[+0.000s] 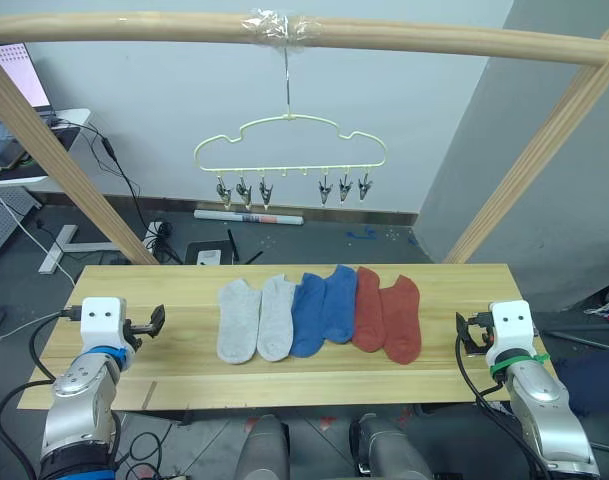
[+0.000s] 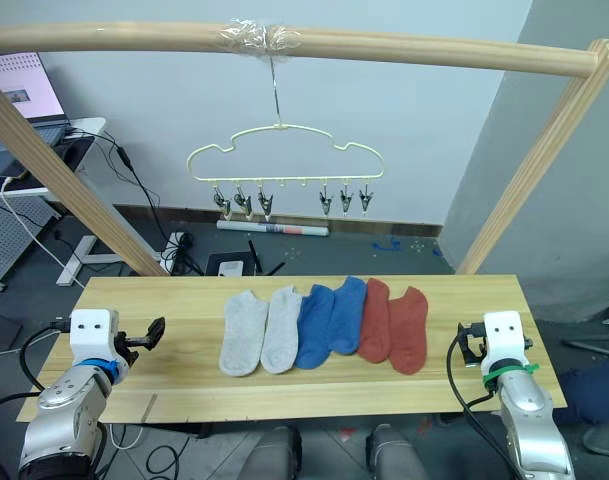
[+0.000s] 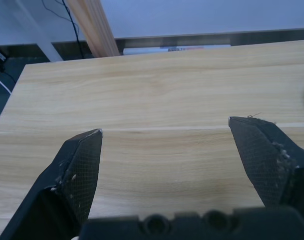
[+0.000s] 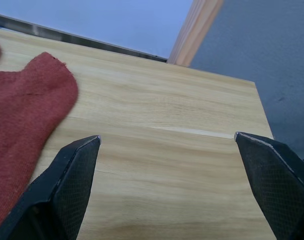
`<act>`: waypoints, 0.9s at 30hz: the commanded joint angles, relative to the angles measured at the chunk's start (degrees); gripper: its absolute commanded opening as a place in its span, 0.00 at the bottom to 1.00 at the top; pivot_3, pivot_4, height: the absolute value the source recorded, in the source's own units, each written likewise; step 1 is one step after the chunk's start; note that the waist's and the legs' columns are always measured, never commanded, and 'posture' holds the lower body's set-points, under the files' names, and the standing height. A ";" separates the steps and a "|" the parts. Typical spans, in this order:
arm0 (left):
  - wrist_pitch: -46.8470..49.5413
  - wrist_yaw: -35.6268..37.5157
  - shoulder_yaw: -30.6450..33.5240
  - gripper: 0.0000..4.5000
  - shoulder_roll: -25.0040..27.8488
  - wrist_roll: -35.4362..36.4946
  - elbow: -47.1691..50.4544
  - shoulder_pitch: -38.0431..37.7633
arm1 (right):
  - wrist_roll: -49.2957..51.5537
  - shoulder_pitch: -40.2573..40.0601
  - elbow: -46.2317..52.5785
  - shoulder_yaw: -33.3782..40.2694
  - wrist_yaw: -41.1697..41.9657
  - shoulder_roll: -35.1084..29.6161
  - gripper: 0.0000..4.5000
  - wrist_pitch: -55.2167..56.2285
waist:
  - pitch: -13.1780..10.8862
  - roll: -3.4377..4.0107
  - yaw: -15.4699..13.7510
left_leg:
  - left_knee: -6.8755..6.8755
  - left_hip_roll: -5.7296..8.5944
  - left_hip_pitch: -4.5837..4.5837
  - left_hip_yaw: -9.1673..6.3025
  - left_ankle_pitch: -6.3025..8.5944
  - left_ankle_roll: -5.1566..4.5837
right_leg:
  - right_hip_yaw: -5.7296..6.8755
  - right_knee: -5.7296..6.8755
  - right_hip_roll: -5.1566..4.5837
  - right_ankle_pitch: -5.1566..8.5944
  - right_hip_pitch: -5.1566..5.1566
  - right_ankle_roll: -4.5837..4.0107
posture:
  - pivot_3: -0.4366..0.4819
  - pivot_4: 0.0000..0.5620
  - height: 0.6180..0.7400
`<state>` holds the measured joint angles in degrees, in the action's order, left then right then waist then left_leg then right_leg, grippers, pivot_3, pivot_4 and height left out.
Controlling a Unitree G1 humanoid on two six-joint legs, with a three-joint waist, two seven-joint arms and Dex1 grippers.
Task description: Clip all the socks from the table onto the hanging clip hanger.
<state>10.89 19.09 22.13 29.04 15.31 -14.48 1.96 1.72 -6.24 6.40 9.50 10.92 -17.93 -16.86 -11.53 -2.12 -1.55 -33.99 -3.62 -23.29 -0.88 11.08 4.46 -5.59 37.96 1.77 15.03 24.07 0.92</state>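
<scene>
Six ankle socks lie side by side across the middle of a light wooden table (image 1: 434,290): two grey socks (image 1: 254,318) toward the robot's left, two blue socks (image 1: 322,308) in the centre, two rust-red socks (image 1: 389,315) toward the right, neighbours touching or overlapping. Above and behind them a pale-yellow clip hanger (image 1: 289,150) hangs by its hook from a thick wooden frame bar (image 1: 434,38), its six small metal clips (image 1: 243,191) all empty.

The left gripper (image 1: 156,320) rests over bare table at the left end, fingers (image 3: 79,172) spread wide, holding nothing. The right gripper (image 4: 166,145) sits at the right end, fingers (image 4: 74,172) equally wide; its wrist view catches the outermost red sock just beside one finger, apart from it.

On the floor beyond: cables (image 1: 114,165) and a desk with a laptop (image 1: 14,85).
</scene>
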 commanded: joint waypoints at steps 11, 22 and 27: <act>10.05 -5.86 -4.33 0.85 -8.43 7.14 30.92 10.57 | 19.56 14.20 13.09 -7.39 25.94 -5.13 1.00 -5.47 | -1.68 -0.01 -0.26 | -0.13 0.03 -0.37 -0.28 0.00 0.01 | 0.16 -0.03 0.08 -0.24 0.10 0.54 | 0.73 0.45 1.00; 12.80 -6.95 -7.43 0.58 -9.36 6.06 30.77 16.19 | 34.06 30.26 20.30 -9.51 27.08 -3.09 1.00 -18.82 | -2.60 -0.02 -0.41 | -0.55 0.04 -0.60 -0.59 0.00 0.00 | 0.46 0.08 0.09 -0.27 0.07 0.62 | 0.72 0.47 1.00; 10.91 -6.57 -8.52 0.58 -9.70 4.81 27.28 18.61 | 36.38 33.01 21.84 -11.30 26.74 -2.04 1.00 -20.88 | -2.93 -0.02 -1.31 | -0.62 0.05 -0.70 -0.62 0.00 0.01 | 0.50 0.05 0.09 -0.27 0.08 0.62 | 0.72 0.48 1.00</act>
<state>23.55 12.12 13.79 19.28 20.93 12.70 19.86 36.62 25.89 25.56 -1.97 38.01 -19.96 -37.92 -14.46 -2.14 -2.86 -34.62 -3.57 -23.98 -1.50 11.08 4.46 -5.09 38.02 1.86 14.76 24.15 1.54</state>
